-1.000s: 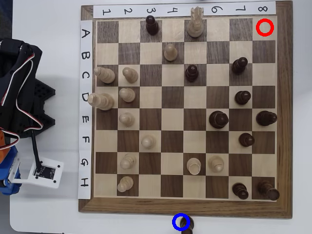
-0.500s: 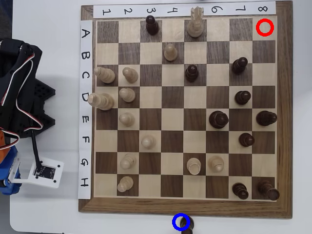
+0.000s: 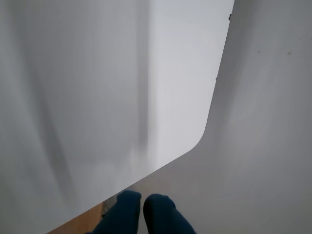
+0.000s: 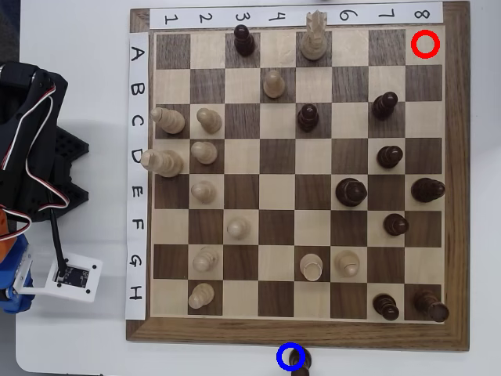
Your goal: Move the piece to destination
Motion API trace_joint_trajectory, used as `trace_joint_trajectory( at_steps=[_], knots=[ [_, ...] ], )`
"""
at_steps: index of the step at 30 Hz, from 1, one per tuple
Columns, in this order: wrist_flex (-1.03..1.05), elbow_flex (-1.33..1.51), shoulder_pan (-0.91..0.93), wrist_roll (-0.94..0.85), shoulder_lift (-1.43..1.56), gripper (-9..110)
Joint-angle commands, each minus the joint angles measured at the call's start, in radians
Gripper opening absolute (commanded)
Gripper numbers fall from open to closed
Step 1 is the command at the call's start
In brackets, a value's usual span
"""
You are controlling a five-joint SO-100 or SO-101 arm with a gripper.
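While gripper [image 3: 142,202] sits folded off-board, piece [image 4: 298,360] lies at destination [image 4: 290,356].

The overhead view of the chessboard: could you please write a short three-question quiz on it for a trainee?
1. True or false: the red ring encloses a chess piece.
2. The blue ring lies: A) on a dark square; B) off the chessboard, just below its frame; C) on the letter strip.
3. How many pieces stand in row H?

Key: 1 false, the ring's square is bare; 2 B; 3 three, one cream and two dark.
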Motion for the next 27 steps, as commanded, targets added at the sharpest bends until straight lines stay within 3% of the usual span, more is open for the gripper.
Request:
trace_joint_trajectory(
  at_steps=[1, 27],
  knots=[
    [0.014, -0.023, 0.020, 0.035, 0.058, 0],
    [0.014, -0.023, 0.028, 0.054, 0.058, 0]
  ],
)
